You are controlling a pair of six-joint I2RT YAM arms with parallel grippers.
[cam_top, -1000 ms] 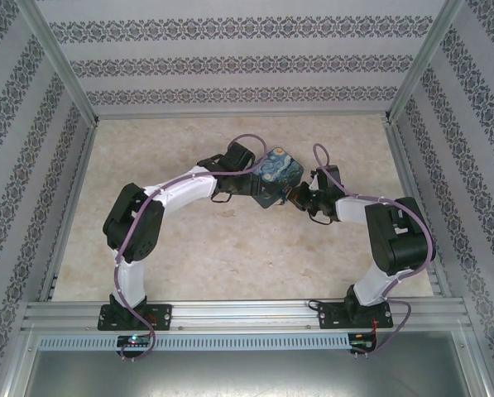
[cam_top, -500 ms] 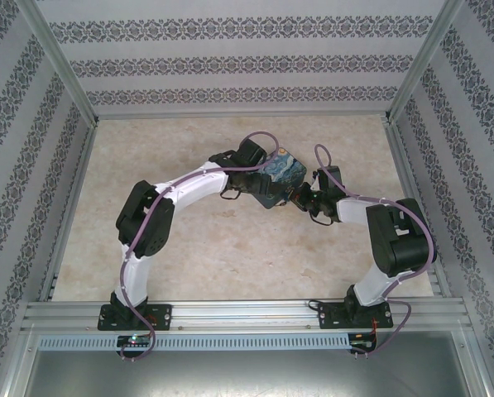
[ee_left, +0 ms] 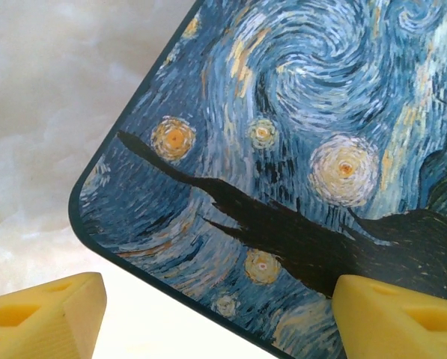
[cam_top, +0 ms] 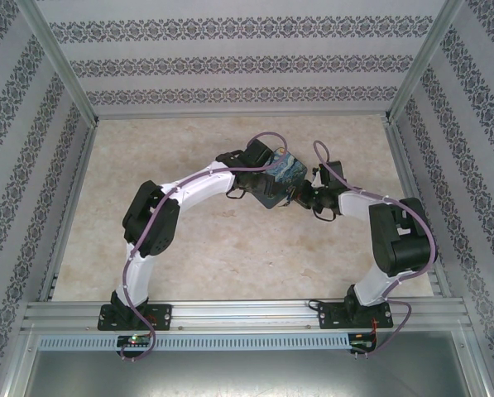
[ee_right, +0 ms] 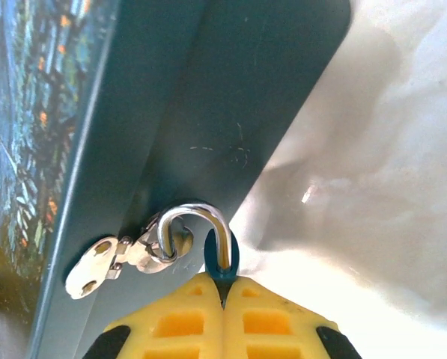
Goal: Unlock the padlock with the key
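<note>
Surface: table (cam_top: 189, 248) with a pale, marbled beige top, matte, lit evenly.
Room: walls (cam_top: 230, 66) on three sides, papered in grey ornamental stripes; aluminium posts run up the back corners.
Edges: a metal rail (cam_top: 247, 310) crosses the near edge and carries both arm bases; thin metal strips line the left and right sides of the table.
Open room: bare top left of the left arm, in the pocket between the two arms, and in a band between the tin and the back wall.
Tin box (cam_top: 281, 175): painted night sky, blue with yellow swirls, turned cornerwise; sits past mid-table, a little right of centre.
Padlock (ee_right: 223, 262): tiny teal body at the tin's dark side wall; its metal shackle (ee_right: 197, 221) is hooked through the ring of the silver hasp (ee_right: 126, 258).
Right claw (ee_right: 224, 288): clenched, yellow fingers pressed together with the padlock body pinched between their tips, just beside the tin's wall.
Left claw (ee_left: 217, 299): released, jaws wide apart above a rounded corner of the lid; one finger lies over the painted lid, the other over bare table off the corner. Contact with the tin: cannot tell.
In the way: both arms bend inward and meet at the tin, one on each side; purple cables (cam_top: 131, 248) loop along each arm and rise above the wrists.
</note>
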